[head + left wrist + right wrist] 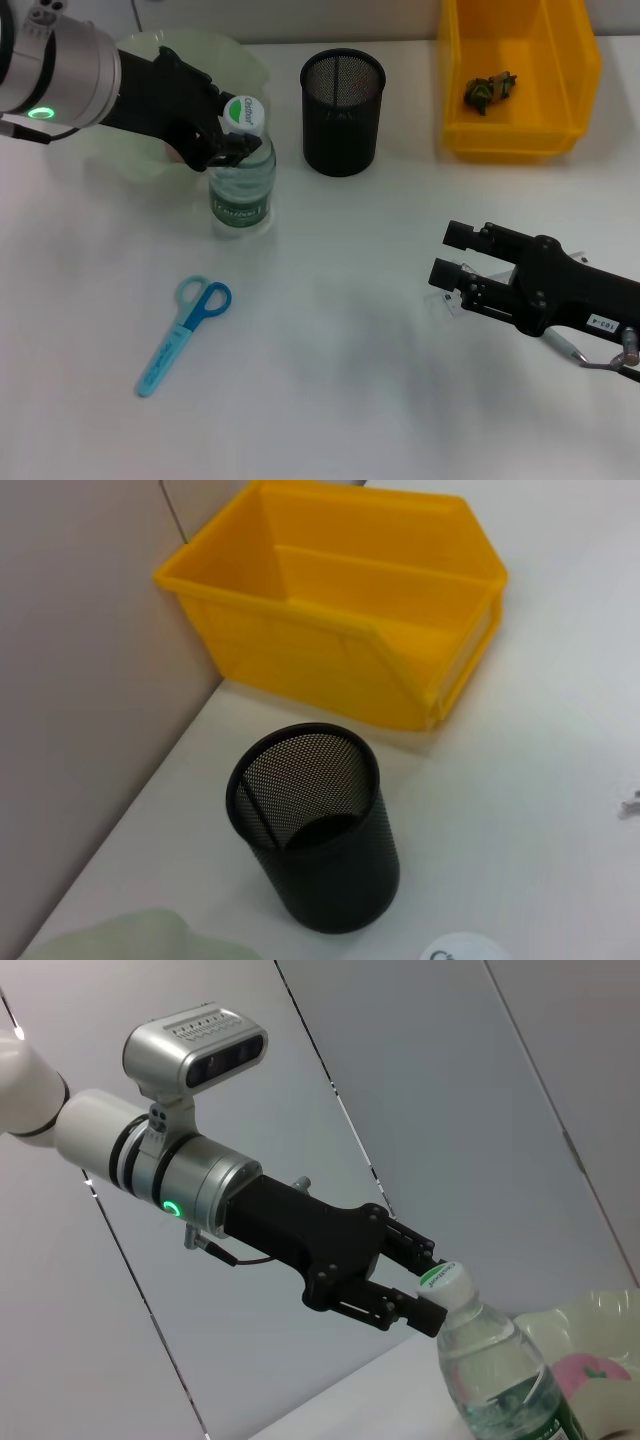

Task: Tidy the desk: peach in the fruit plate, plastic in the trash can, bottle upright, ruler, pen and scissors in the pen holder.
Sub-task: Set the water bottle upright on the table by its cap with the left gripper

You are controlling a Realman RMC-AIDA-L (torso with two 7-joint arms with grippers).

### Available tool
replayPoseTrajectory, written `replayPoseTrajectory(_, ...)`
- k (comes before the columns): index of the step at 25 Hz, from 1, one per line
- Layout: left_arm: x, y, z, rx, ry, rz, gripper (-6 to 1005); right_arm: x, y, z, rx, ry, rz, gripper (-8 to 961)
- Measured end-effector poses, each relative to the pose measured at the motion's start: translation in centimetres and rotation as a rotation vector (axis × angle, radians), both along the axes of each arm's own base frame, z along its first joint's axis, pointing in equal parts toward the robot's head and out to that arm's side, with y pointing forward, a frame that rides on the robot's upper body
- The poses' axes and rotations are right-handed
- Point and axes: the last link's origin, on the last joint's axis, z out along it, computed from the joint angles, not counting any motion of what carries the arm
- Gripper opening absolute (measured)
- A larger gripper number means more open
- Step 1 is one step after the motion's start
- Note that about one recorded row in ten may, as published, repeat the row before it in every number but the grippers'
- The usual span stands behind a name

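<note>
The clear water bottle (pixel 242 185) with a white cap stands upright on the table. My left gripper (pixel 232 142) is shut on its neck just under the cap, as the right wrist view also shows (pixel 420 1295). Blue scissors (pixel 186 334) lie flat at the front left. The black mesh pen holder (pixel 343 100) stands right of the bottle. A pale green fruit plate (pixel 205 55) sits behind my left arm, with the pink peach (pixel 592 1372) in it. Crumpled plastic (pixel 488 90) lies in the yellow bin (pixel 575 75). My right gripper (pixel 455 253) hovers open at the right. Ruler and pen are partly hidden under my right gripper.
A clear ruler (pixel 444 300) lies on the table under my right gripper. The left wrist view shows the pen holder (pixel 318 830) and the yellow bin (pixel 340 610) against the wall at the back edge of the table.
</note>
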Motion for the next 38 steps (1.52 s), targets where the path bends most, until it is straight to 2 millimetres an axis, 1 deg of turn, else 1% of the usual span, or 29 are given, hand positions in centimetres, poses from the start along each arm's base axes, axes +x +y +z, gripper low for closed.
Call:
replayPoseTrajectory(22,0.15,0.14,0.25,0.006,-0.011,0.0,429,-0.01,0.21,-0.03,0.004,-0.007,-0.002,661)
replayPoseTrajectory(38,0.47,0.43,-0.09,-0.009,-0.006,-0.003,422,0.01,0.25,-0.06,0.004,-0.009,-0.003,662)
